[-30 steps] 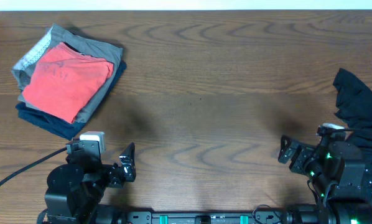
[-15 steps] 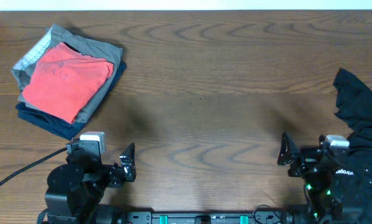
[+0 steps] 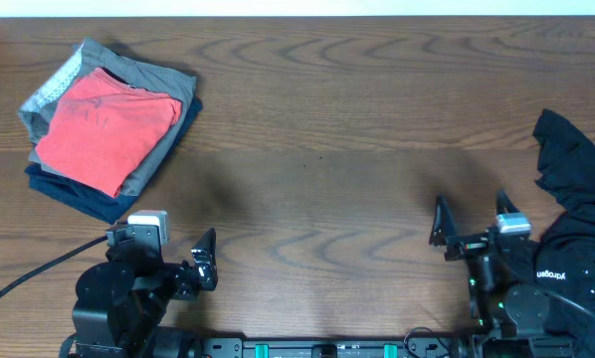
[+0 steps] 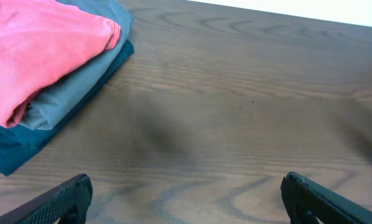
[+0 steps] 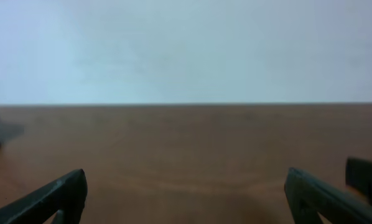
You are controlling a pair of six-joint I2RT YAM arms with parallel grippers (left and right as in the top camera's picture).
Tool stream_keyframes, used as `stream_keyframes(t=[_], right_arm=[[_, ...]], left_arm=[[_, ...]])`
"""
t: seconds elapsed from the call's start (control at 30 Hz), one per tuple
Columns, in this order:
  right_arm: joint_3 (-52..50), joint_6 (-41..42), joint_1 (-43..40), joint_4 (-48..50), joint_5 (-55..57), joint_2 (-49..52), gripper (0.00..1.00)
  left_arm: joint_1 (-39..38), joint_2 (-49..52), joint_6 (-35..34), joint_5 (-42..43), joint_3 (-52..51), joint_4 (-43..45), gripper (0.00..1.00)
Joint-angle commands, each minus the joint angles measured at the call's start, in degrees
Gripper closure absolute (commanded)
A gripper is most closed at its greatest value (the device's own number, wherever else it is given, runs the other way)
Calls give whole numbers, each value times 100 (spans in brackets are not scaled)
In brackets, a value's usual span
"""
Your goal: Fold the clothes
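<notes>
Black garment (image 3: 574, 174) at right edge, folded stack (image 3: 108, 127) far left, tabletop (image 3: 327, 149) between.

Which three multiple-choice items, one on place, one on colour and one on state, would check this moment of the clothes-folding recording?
1. Where is the folded stack in the overhead view?
A) upper left
B) centre
C) lower right

2. What colour is the top garment of that stack?
A) black
B) red
C) white

3. How is the right pincer?
A) shut on cloth
B) open, holding nothing
C) shut, empty

Answers:
1 A, the stack lies near the far left corner of the table.
2 B, red lies over grey and dark blue layers.
3 B, its fingers stand wide apart with only bare table between them.
</notes>
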Motion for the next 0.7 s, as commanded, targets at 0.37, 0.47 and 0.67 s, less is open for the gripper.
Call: stream_keyframes(t=[0.37, 0.47, 0.67], right_arm=[[-17, -479, 24, -428, -79, -24, 1], [-17, -479, 26, -428, -79, -24, 1], [-17, -479, 26, -428, -79, -24, 1]], left_arm=[[-2, -26, -4, -63, 7, 13, 2], [-2, -26, -4, -63, 7, 13, 2], [-2, -26, -4, -66, 7, 13, 2]])
